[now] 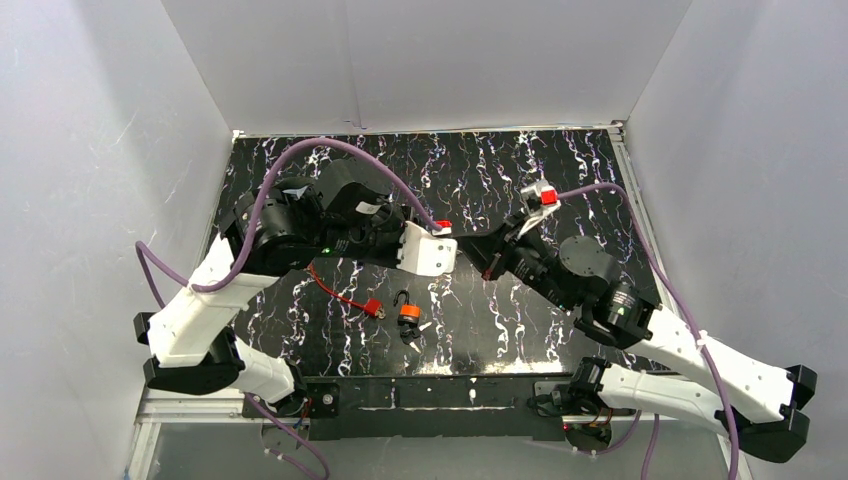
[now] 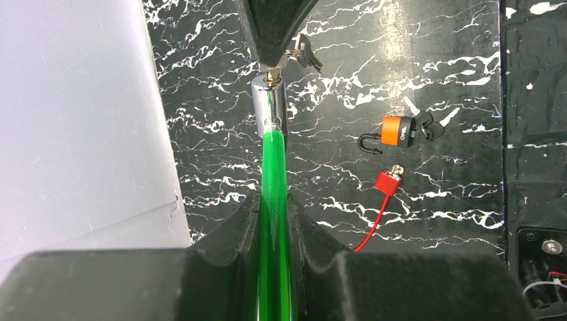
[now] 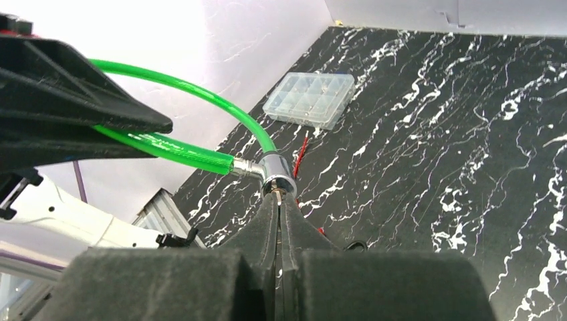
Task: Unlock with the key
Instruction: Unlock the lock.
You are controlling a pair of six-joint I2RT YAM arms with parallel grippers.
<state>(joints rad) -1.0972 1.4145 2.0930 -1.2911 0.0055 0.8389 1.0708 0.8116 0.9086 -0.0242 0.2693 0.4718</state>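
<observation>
A cable lock with a green cable (image 2: 273,160) and a chrome cylinder (image 2: 269,107) is held in the air between both arms. My left gripper (image 2: 275,202) is shut on the green cable just behind the cylinder. My right gripper (image 3: 279,199) is shut on the key (image 3: 278,194), whose tip sits in the end of the chrome cylinder (image 3: 277,171). Spare keys (image 2: 305,52) hang beside the right fingers (image 2: 271,30). In the top view the two grippers meet above the middle of the table, left (image 1: 462,246) and right (image 1: 490,260).
An orange padlock (image 2: 399,131) with keys in it and a small red cable lock (image 2: 386,182) lie on the black marble table (image 2: 414,60). A clear plastic compartment box (image 3: 309,99) sits near the left wall. White walls enclose three sides.
</observation>
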